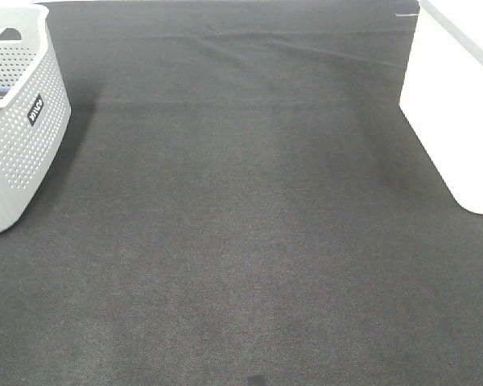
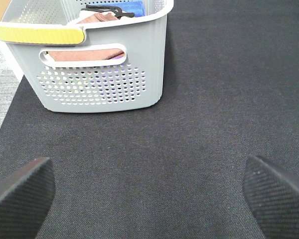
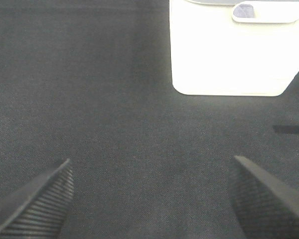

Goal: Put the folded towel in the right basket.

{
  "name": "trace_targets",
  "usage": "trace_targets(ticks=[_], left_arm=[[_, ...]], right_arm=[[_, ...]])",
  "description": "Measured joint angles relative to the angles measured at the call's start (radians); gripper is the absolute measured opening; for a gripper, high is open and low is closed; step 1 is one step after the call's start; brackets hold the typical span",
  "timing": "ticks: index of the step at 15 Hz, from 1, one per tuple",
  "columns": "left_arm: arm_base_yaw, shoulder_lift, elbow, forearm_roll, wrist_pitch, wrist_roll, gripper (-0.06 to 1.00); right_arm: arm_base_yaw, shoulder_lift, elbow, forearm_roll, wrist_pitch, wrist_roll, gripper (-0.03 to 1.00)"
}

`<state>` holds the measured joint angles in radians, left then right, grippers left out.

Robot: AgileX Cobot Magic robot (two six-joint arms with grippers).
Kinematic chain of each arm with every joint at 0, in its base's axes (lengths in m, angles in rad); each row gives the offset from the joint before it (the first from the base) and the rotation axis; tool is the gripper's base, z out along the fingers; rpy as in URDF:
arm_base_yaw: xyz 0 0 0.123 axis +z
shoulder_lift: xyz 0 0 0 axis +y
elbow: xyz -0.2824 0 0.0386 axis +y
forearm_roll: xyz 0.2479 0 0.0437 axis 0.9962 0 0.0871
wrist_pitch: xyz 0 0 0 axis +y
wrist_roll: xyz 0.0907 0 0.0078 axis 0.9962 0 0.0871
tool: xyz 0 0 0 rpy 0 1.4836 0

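A grey perforated basket (image 1: 16, 153) stands at the far left of the dark mat. In the left wrist view this basket (image 2: 104, 89) holds a folded reddish-brown towel (image 2: 84, 54), seen through its handle slot, and a blue cloth (image 2: 132, 7) behind it. A white basket (image 1: 455, 112) stands at the far right and also shows in the right wrist view (image 3: 224, 55). My left gripper (image 2: 149, 191) is open and empty over the mat, short of the grey basket. My right gripper (image 3: 149, 196) is open and empty, short of the white basket. Neither gripper shows in the exterior view.
The dark mat (image 1: 241, 225) covers the table between the two baskets. A yellow handle (image 2: 40, 34) lies along the grey basket's rim, and a black object (image 2: 107, 9) rests on the cloths inside. The mat's edge and a grey floor (image 2: 2, 94) lie beside that basket.
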<state>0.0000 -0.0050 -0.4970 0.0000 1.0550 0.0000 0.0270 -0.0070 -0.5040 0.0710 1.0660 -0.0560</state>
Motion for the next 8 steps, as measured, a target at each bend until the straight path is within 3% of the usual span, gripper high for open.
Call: trace_targets(ticks=[8], left_arm=[[0.0,0.0,0.0,0.0,0.0,0.0,0.97]], right_arm=[[0.0,0.0,0.0,0.0,0.0,0.0,0.8]])
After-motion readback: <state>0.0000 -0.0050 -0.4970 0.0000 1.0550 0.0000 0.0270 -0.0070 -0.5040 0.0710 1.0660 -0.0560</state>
